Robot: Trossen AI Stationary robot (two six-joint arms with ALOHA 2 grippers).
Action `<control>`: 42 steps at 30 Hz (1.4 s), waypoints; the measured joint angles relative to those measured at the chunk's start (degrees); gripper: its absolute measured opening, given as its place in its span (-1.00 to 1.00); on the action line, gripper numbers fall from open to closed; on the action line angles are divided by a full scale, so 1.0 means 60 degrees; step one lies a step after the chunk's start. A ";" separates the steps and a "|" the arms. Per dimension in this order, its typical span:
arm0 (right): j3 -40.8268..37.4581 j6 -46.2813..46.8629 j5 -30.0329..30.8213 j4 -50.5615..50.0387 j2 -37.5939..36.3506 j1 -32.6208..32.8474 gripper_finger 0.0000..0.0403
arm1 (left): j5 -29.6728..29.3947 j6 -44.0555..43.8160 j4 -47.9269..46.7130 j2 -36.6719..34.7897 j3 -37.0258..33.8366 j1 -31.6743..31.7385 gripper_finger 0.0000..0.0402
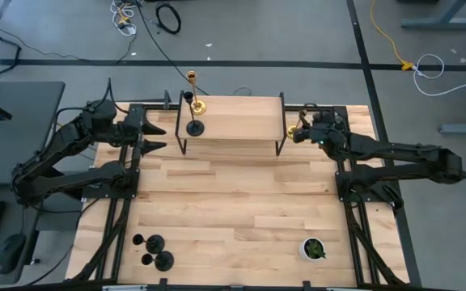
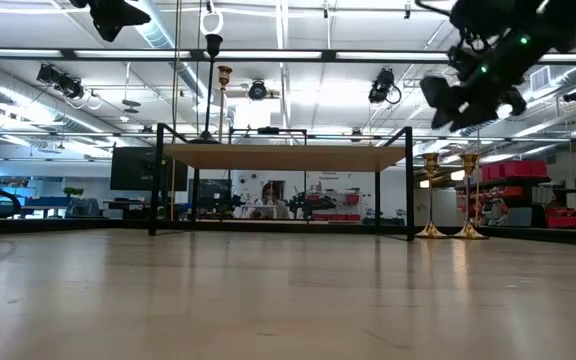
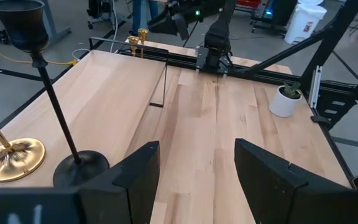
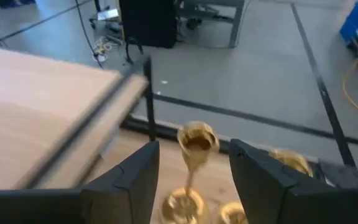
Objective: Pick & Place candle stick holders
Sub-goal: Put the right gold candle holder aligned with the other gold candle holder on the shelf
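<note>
Currently one gold holder [image 1: 196, 104] and one black holder [image 1: 193, 126] stand on the shelf [image 1: 241, 121] at far left. Two gold holders [image 4: 190, 163] stand at far right, below the spread fingers of the right gripper [image 1: 300, 128]; two black holders [image 1: 154, 241] wait near-left. Left gripper [image 1: 154, 136]: spread, empty.

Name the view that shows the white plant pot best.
The left wrist view: the pot shows side-on with its green plant, near the table's edge. The high view shows it small, from above. The low and right wrist views do not show it.
</note>
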 joint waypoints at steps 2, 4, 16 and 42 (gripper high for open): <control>-0.0344 0.0212 0.0175 0.0005 -0.0099 -0.0004 -0.02 | -0.0002 0.0041 0.0000 0.0000 0.0000 0.0000 0.04; -0.0520 0.0445 0.0104 0.0009 -0.0134 -0.0007 -0.02 | -0.0072 0.0156 0.0003 0.0000 0.0000 0.0000 0.04; -0.1371 0.1264 -0.0352 0.0212 -0.0129 -0.0022 -0.02 | -0.0288 0.0175 0.0000 0.0000 0.0000 0.0000 0.04; -0.2600 0.0665 -0.0525 0.2633 -0.0123 -0.1139 -0.02 | -0.0288 0.0182 0.0000 0.0000 0.0000 0.0001 0.04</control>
